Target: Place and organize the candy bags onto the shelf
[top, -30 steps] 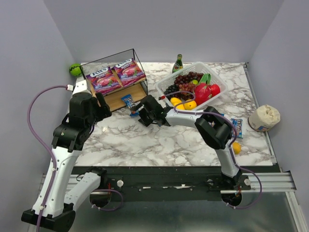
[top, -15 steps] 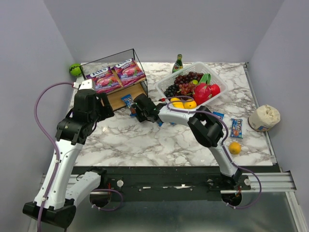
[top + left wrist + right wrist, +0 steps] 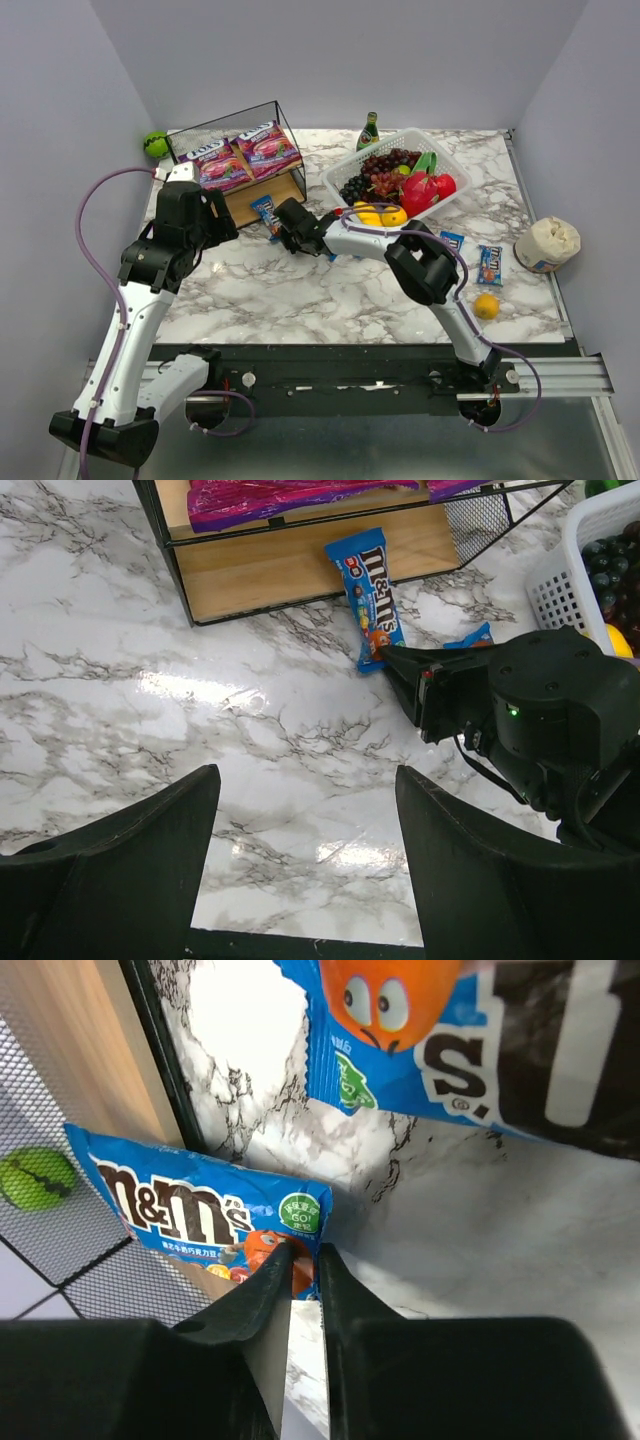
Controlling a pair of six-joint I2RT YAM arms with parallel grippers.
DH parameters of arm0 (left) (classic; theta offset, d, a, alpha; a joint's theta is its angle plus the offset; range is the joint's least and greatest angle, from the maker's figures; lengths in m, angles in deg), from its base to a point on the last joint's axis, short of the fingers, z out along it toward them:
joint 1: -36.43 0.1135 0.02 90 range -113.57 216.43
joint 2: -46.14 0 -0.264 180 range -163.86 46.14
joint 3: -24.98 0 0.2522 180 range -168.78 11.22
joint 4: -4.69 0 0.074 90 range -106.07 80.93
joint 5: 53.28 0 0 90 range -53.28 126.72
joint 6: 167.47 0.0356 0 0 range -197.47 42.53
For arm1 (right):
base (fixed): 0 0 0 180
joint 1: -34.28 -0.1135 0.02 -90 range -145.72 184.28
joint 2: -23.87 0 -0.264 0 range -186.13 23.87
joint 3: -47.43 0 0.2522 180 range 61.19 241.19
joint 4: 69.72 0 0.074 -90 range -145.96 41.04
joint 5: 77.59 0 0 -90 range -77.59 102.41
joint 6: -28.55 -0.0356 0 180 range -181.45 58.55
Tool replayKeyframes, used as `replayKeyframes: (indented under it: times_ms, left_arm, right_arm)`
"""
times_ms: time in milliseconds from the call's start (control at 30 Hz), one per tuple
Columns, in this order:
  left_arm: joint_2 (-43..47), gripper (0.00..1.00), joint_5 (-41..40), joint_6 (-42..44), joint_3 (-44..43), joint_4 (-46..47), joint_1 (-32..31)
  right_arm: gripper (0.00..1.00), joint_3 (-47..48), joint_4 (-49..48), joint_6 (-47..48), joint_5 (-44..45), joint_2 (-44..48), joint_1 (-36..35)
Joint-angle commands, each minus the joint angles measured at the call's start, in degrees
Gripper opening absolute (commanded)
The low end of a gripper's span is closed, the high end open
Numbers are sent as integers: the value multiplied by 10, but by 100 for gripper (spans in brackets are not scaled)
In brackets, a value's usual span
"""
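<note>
Hovering over the left part of the marble table [image 3: 120, 740], the left gripper [image 3: 305, 780] hangs empty with its jaws spread wide. Beyond it, the right gripper [image 3: 303, 1253] is pinched shut on the near corner of a blue packet [image 3: 190, 1205]. The packet lies slantwise, its far end over the front edge of the shelf [image 3: 300, 575]. A second blue packet [image 3: 470, 637] lies just beside the fingers.

The hold looks like thin corner only, so a slow, low slide seems best. Raise the packet just over the bottom wire, then push it flat onto the lower board without catching the neighbour. On the upper board the two purple bags [image 3: 240, 155] lie side by side.
</note>
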Motion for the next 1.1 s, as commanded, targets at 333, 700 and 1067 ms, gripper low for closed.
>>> replayKeyframes:
  times_ms: [333, 700, 1067]
  left_arm:
    - [-14, 80, 7, 11, 2, 12, 10]
    - [-24, 80, 18, 11, 1, 13, 13]
    - [-47, 81, 18, 19, -3, 15, 18]
  right_arm:
    - [1, 92, 29, 47, 62, -23, 17]
    - [1, 138, 28, 25, 75, -53, 63]
    - [1, 225, 70, -8, 69, -116, 86]
